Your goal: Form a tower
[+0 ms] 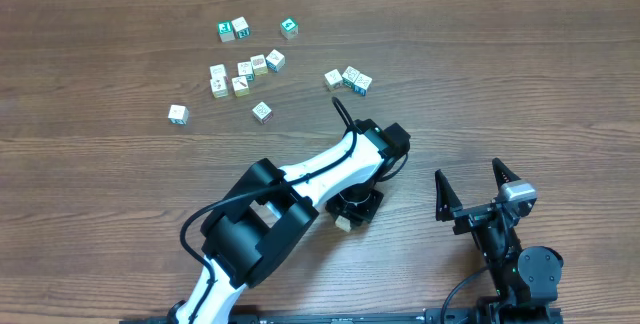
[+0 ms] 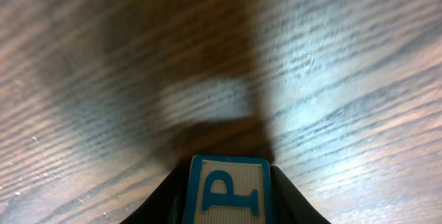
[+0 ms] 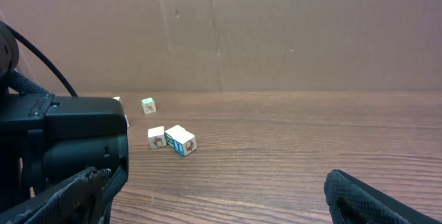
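- left gripper [image 1: 352,209] points down at the table [image 1: 90,34], mid-near area; jaws pressed in on the P cube [image 2: 228,191], 1 dark finger tight on each side in the wrist view
- P cube looks seated low between the fingers, blue letter face toward the camera; can't tell if it is off the wood yet
- right gripper [image 1: 466,167] spread wide, holding nothing, parked near the right edge, well apart from the action
- tower: no stacked column can be made out; from above everything reads as 1 layer, though a top-down view could hide a stack
- loose cubes [image 1: 245,69] scattered along the far side, plus a tight group of 3 [image 1: 348,79] just beyond the left arm
- step in hand, as judged: secure the P cube and carry it to a stacking spot
- do it well: confirm the pinch is square on 2 opposite faces before lifting, lift straight up, keep the cube level
- pick a spot away from the scatter so the arm doesn't sweep any cube
- lower until faces meet, align edges, then let go slowly; a skewed grip would tip the stack
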You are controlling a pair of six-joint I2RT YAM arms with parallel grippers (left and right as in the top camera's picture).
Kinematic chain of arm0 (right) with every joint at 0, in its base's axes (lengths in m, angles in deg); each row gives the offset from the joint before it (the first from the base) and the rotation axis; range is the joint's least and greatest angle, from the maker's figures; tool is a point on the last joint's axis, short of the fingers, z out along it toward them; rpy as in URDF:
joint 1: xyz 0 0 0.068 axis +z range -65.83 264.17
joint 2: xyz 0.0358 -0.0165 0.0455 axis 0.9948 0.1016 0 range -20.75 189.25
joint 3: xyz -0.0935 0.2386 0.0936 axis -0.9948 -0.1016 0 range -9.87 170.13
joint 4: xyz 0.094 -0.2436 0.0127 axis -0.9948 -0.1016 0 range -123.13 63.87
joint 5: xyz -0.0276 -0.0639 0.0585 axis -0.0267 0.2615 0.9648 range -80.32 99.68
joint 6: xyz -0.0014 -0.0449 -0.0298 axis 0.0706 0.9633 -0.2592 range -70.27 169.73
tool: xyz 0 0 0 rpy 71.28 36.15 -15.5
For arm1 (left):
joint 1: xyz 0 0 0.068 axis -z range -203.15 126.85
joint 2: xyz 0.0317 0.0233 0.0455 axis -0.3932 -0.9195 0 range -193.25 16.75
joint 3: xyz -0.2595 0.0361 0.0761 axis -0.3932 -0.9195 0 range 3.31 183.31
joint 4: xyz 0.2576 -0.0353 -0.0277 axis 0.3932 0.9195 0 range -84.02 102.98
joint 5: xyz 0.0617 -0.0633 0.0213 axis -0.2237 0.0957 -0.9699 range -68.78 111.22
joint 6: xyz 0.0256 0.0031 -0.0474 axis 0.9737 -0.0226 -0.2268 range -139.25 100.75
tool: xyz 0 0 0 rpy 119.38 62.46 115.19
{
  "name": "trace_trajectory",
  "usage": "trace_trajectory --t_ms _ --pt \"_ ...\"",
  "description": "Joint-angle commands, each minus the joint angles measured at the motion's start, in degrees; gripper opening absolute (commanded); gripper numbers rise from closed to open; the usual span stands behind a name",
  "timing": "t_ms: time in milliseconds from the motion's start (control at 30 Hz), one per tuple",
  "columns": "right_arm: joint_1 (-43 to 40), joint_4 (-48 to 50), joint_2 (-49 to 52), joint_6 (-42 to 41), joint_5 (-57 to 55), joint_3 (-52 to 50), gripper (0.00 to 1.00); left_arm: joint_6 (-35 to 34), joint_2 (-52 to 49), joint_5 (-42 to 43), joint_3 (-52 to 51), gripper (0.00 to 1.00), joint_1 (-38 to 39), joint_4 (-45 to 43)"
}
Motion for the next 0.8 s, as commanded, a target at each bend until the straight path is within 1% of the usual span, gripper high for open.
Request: trace_trajectory --t_ms 0,233,367,433,533,600,767 --pt "0.00 0.22 -0.55 0.24 -0.13 -0.61 1.00 -3.02 -0.11 -3.39 -0.44 0.27 -2.16 -2.32" --pt "0.00 0.22 -0.55 0.24 -0.11 -0.61 1.00 -6.93 -0.11 -4.28 4.07 0.25 -7.78 -4.94" --pt "0.00 0.22 -0.55 0.24 -0.13 -0.61 1.00 -7.34 -0.11 -4.44 7.56 0.25 -9.99 -8.31" --pt "0.00 0.22 -0.55 0.24 -0.13 -0.61 1.00 -7.39 -0.11 -5.09 8.72 0.25 -10.40 -9.84" --pt "0.00 0.22 -0.55 0.24 -0.13 -0.61 1.00 -9.18 -0.11 -6.93 9.05 0.25 -10.43 -11.93" --pt "0.00 0.22 -0.55 0.24 -0.11 -0.61 1.00 -10.21 -0.15 -8.04 9.05 0.25 -10.21 -11.91" --pt "0.00 0.22 -0.55 0.24 -0.13 -0.61 1.00 -10.32 -0.15 -8.92 9.05 0.26 -9.27 -10.54"
